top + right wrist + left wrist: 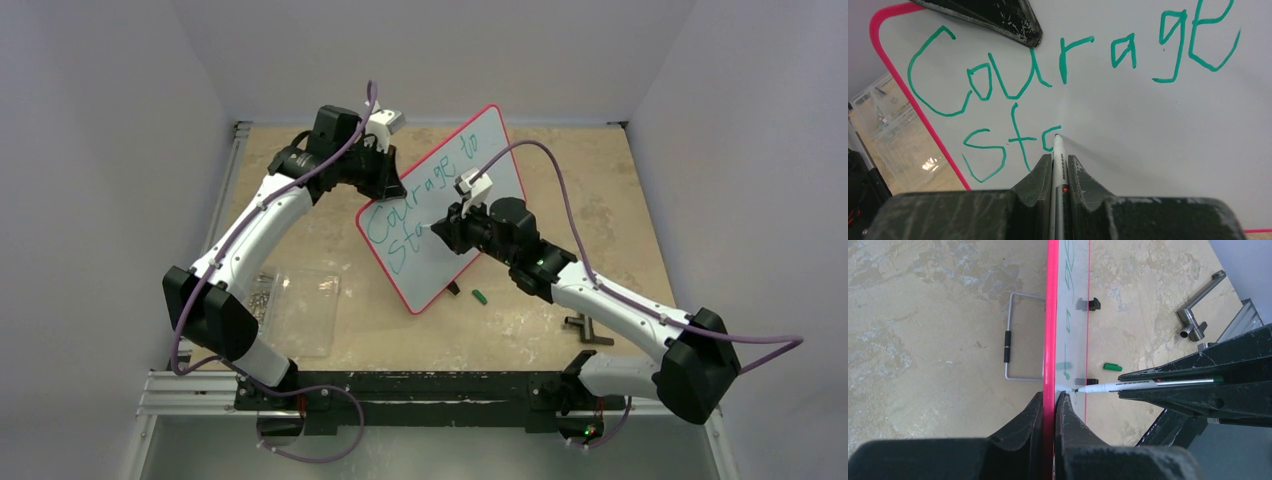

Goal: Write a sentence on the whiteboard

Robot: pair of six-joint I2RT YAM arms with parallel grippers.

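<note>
The sentence [1064, 60] runs in teal-green marker across the whiteboard [428, 280]. The top line reads "Courage to". Below it stands "St" and the start of an "a". The whiteboard stands propped at a slant near the middle of the counter [600, 200], its red-pink rim all round.

A white marker [1058, 150] has its tip touching the whiteboard at the end of the lower line. The right tool [1059, 162] is clamped tight on the marker's barrel, in front of the whiteboard's written face. The left tool [1049, 397] is pinched on the whiteboard's rim at its upper left edge, one finger on each face.

Behind the whiteboard a wire stand [1015, 335] shows. A green cap [479, 296] lies on the counter just beside the whiteboard's lower edge. A dark metal crank [585, 330] lies further to the right of the whiteboard. A clear plastic box [300, 310] sits to its left.
</note>
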